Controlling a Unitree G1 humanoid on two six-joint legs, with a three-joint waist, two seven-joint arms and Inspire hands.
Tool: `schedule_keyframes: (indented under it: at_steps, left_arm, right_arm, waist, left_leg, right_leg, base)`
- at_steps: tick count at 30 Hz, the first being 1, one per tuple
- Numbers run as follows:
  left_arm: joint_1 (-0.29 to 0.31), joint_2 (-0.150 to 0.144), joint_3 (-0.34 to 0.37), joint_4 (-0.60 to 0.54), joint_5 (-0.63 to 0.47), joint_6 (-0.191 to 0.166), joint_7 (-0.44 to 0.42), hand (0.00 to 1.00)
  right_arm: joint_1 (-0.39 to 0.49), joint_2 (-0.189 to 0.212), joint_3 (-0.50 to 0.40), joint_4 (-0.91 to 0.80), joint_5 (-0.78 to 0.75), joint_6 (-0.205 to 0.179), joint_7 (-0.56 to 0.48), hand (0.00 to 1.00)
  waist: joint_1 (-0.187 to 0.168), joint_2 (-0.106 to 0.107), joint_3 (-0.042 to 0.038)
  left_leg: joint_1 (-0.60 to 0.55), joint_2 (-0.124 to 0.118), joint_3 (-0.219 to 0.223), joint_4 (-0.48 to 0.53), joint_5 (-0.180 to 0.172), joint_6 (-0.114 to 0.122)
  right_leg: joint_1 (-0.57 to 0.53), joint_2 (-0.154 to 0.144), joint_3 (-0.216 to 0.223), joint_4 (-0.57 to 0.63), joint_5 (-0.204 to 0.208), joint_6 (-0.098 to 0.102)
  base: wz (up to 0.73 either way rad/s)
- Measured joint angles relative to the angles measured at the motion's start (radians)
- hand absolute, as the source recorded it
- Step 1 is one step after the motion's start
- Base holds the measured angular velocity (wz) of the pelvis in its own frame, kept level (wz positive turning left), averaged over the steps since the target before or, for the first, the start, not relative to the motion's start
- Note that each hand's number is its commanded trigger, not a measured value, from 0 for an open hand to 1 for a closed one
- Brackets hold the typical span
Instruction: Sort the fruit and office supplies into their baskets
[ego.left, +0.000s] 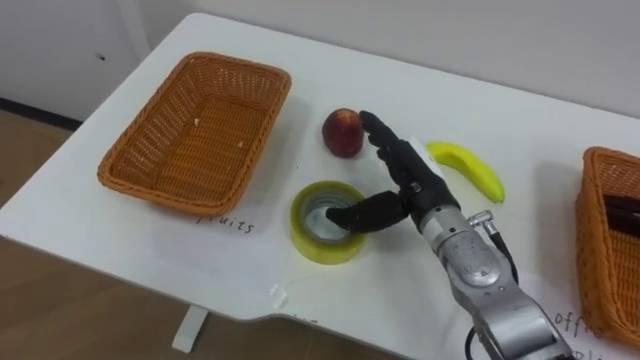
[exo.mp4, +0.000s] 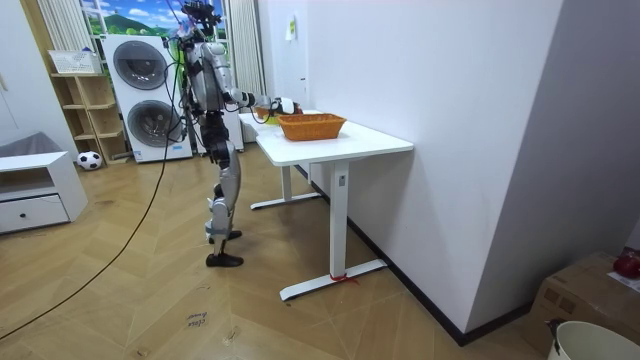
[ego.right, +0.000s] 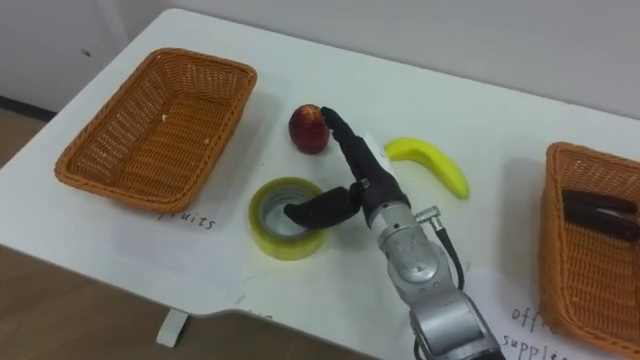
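A yellow tape roll (ego.left: 310, 243) lies flat on the white table (ego.left: 420, 95), near its front edge. My right hand (ego.left: 405, 175) reaches over the roll from the lower right. Its thumb dips into the roll's hole, and its straight fingers stretch past the roll toward a red apple (ego.left: 342, 132). The hand is open and grips nothing. A banana (ego.left: 468, 168) lies to the right of the hand. The left wicker basket (ego.left: 135, 150) is empty. The right wicker basket (ego.left: 598, 260) holds a dark item (ego.left: 625, 212).
Paper labels lie in front of each basket near the table's front edge. In the room view I stand at the end of the table (exo.mp4: 370, 140) away from the wall, with washing machines (exo.mp4: 140, 95) behind me.
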Motion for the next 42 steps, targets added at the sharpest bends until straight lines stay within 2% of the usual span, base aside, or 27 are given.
schedule_keyframes:
  at_steps: [6,14,17,19,24,26,28,30,33,42]
  left_arm:
    - [0.0,-0.001,0.0,0.0,0.001,0.0,0.0,0.0]
    - [0.014,-0.003,-0.01,-0.003,0.0,0.008,-0.01,0.0]
    - [0.009,-0.003,-0.01,-0.004,0.001,0.01,-0.028,0.0]
    - [0.008,-0.003,-0.01,-0.004,0.001,0.016,-0.036,0.0]
    - [0.014,-0.002,-0.01,-0.026,0.0,0.021,-0.039,0.0]
    - [0.015,0.002,-0.01,-0.026,-0.001,0.022,-0.042,0.0]
    - [0.014,0.007,-0.007,-0.026,-0.001,0.023,-0.046,0.0]
    - [0.016,0.008,0.002,-0.029,-0.001,0.028,-0.054,0.0]
    - [0.016,0.011,0.012,-0.043,0.0,0.039,-0.069,0.0]
    - [0.008,0.014,0.012,-0.043,-0.001,0.043,-0.09,0.0]
  right_arm:
    - [0.0,0.001,0.009,0.006,-0.009,0.0,0.001,0.0]
    - [0.0,0.0,0.013,0.006,-0.197,0.0,0.002,0.0]
    - [0.0,0.0,0.013,0.005,-0.275,0.001,0.006,0.0]
    - [0.0,0.0,0.014,0.004,-0.305,0.002,0.017,0.0]
    - [0.0,-0.001,0.014,-0.001,-0.316,0.008,0.037,0.0]
    - [0.0,-0.003,0.014,-0.001,-0.317,0.01,0.044,0.0]
    - [0.0,-0.005,0.013,-0.005,-0.317,0.022,0.061,0.0]
    - [0.0,-0.006,0.013,-0.01,-0.324,0.029,0.074,0.0]
    - [0.0,-0.007,0.011,-0.016,-0.342,0.034,0.1,0.0]
    - [-0.001,-0.013,0.001,-0.016,-0.344,0.042,0.141,0.0]
  waist:
    - [-0.001,0.002,0.0011]
    - [-0.003,0.001,-0.0007]
    - [-0.004,-0.002,-0.0052]
    - [-0.004,-0.006,-0.0112]
    - [-0.003,-0.016,-0.0175]
    - [-0.005,-0.02,-0.0163]
    - [-0.004,-0.028,-0.01]
    - [-0.005,-0.035,-0.0078]
    - [-0.005,-0.043,-0.0092]
    - [-0.005,-0.042,-0.0077]
  left_leg:
    - [0.0,0.0,0.001,0.0,0.0,0.0]
    - [-0.002,0.0,0.005,-0.002,0.0,0.0]
    - [-0.004,0.0,0.004,-0.002,0.0,0.0]
    - [-0.004,0.0,0.003,-0.002,0.0,0.0]
    - [-0.003,-0.001,0.001,-0.001,0.0,0.0]
    - [-0.001,-0.001,0.0,-0.001,0.0,0.001]
    - [-0.001,-0.002,-0.001,0.0,0.001,0.001]
    - [-0.001,-0.002,-0.001,0.0,0.0,0.001]
    - [-0.002,-0.002,-0.002,0.0,0.0,0.001]
    - [0.0,-0.003,-0.007,0.006,0.0,0.001]
  right_leg:
    - [0.0,0.0,0.0,0.0,0.0,0.0]
    - [0.0,0.0,0.003,0.001,0.0,0.0]
    - [-0.001,0.0,0.002,0.001,0.0,0.0]
    - [-0.001,0.0,0.001,0.001,0.0,0.0]
    - [0.001,-0.002,-0.002,0.002,0.0,0.0]
    - [0.004,-0.002,0.0,0.002,0.0,0.0]
    - [0.006,-0.002,0.002,0.002,0.0,0.0]
    - [0.006,-0.002,0.002,0.002,0.0,0.0]
    - [0.007,-0.002,0.0,0.002,0.0,0.0]
    - [0.013,-0.001,0.003,0.001,0.0,0.0]
  base:
    - [0.0]
    - [-0.01]
    - [0.0]
    - [0.0]
    - [0.0]
    - [0.0]
    - [0.0]
    - [0.0]
    - [0.01]
    - [0.01]
